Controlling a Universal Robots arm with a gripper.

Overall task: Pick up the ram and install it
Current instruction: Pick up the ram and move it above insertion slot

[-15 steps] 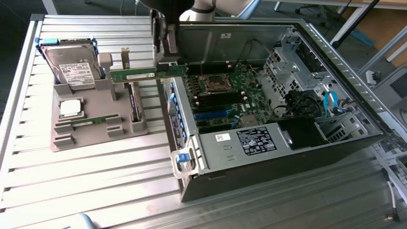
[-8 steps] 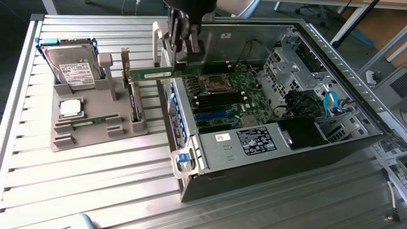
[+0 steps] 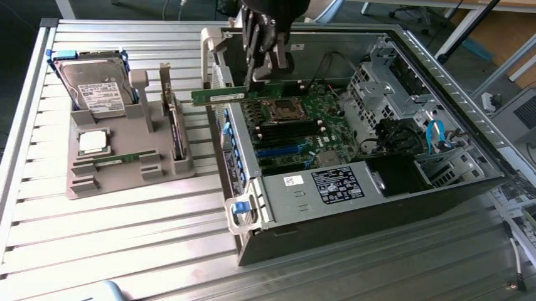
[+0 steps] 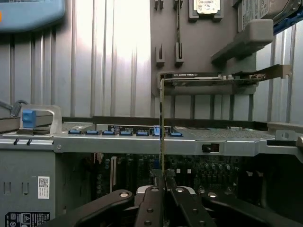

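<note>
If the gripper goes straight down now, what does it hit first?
Probably the case rim: the ram held in the gripper overhangs it, above the motherboard. Depth is unclear.

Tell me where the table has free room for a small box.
Free: bare table slats at the exterior view's lower left, bordered by the gray holder and the computer case. Crowded: inside the case, and under the gripper holding the ram.

A ribbed silver aluminium tabletop (image 3: 125, 238) spans the scene, light glaring off its slats at 8 o'clock. At 1 o'clock stand a brown wooden panel (image 3: 501, 31) and a dark swivel-chair base (image 3: 410, 11).
</note>
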